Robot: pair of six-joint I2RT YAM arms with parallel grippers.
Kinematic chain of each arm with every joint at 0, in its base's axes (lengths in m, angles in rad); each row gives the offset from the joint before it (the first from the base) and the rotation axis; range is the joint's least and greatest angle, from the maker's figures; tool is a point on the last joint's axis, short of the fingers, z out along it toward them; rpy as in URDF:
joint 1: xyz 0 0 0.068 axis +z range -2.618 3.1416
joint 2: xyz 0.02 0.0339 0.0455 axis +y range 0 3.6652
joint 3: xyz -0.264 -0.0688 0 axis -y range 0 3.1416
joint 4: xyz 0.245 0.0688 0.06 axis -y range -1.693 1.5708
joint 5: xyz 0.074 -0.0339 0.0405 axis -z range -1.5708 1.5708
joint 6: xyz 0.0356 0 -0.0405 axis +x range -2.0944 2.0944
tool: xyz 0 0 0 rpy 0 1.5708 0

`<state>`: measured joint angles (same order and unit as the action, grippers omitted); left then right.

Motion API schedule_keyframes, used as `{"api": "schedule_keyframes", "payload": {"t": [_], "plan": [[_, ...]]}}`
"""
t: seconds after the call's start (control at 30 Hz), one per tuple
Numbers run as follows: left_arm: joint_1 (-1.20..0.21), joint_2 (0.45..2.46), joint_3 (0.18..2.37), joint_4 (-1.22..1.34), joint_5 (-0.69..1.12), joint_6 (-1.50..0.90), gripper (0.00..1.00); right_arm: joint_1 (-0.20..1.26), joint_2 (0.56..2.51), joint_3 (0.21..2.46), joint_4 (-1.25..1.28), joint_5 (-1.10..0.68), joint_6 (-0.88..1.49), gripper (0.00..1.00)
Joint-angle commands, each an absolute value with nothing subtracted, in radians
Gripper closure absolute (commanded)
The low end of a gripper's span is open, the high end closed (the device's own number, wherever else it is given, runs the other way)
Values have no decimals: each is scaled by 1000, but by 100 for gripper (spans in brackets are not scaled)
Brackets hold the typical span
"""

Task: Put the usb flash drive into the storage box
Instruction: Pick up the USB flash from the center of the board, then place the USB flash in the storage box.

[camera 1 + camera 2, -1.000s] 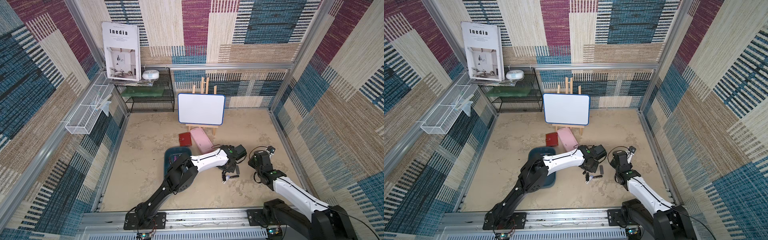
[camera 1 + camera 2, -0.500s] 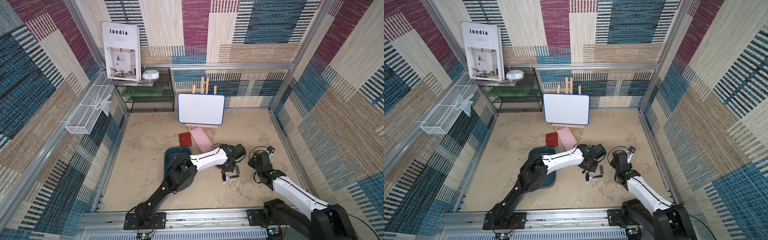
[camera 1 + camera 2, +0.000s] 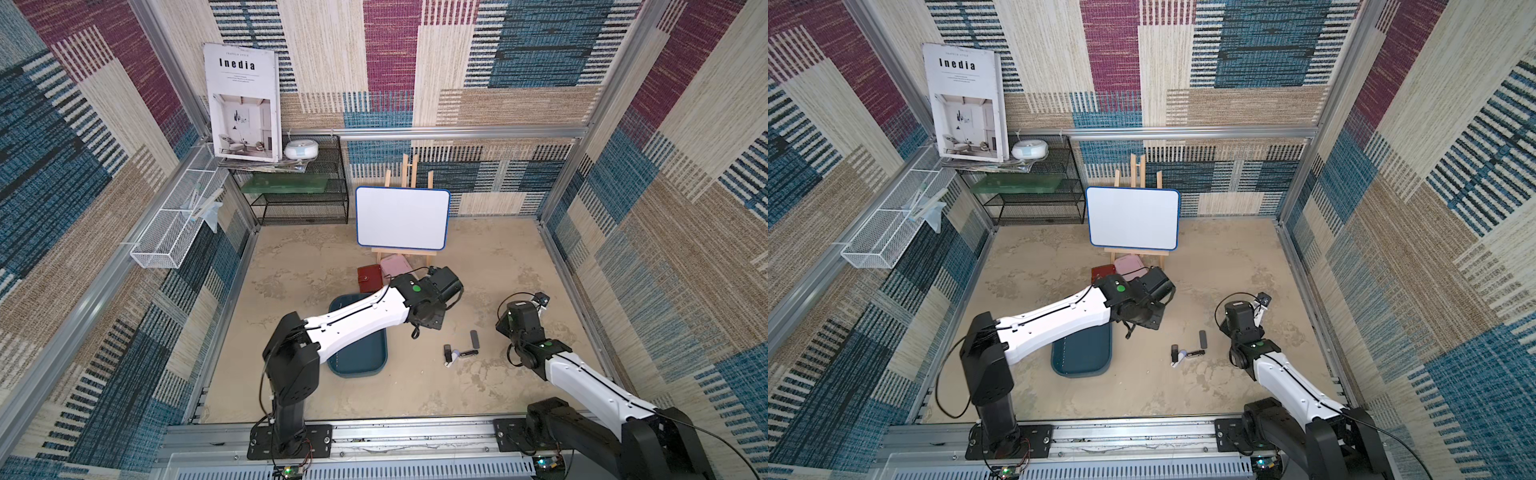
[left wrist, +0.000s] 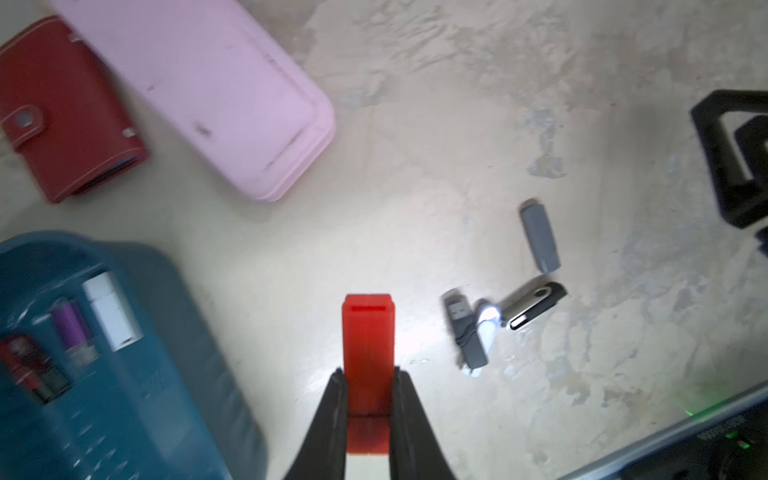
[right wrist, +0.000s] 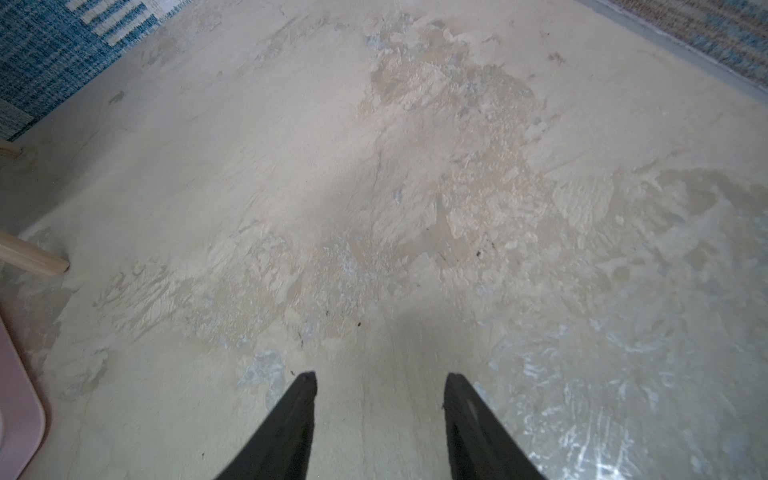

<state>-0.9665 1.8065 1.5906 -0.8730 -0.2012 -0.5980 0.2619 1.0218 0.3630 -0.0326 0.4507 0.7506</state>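
The left tool (image 4: pixel 368 374) has lifted off the loose drives (image 4: pixel 478 328) and swung back toward the box (image 4: pixel 158 415) — clamped on a red drive (image 4: pixel 368 328), which hangs just beside the box, not yet over it. The pick looks done; the drop remains. Only the left wrist view shows this grip and the stored drives (image 4: pixel 110 311) — both top views hide them under the arm. The right tool (image 5: pixel 380 376) gapes empty, well away from the box.

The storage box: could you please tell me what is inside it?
A white flash drive, a purple drive and a red item show inside the storage box; the left arm hides part from above.
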Motion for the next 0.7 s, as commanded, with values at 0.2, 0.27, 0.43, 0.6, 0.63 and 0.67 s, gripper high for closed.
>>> {"api": "schedule_keyframes", "payload": {"t": [0.2,0.27,0.43,0.6,0.63,0.67], "plan": [[-727,1446,1150,-719,-162,-676,91,262,1029,370,-17,453,750,45],[-695,1438,1102,-680,-136,-689,90,262,1031,371,-18,454,749,45],[-654,1546,1102,-646,-97,-680,92,262,1034,372,-21,457,751,45],[-626,1636,1113,-600,-90,-684,92,263,1030,367,-18,459,752,45],[-618,1653,1117,-598,-88,-684,92,262,1031,368,-17,458,752,45],[-610,1670,1121,-595,-83,-683,92,262,1033,368,-17,457,752,45]]}}
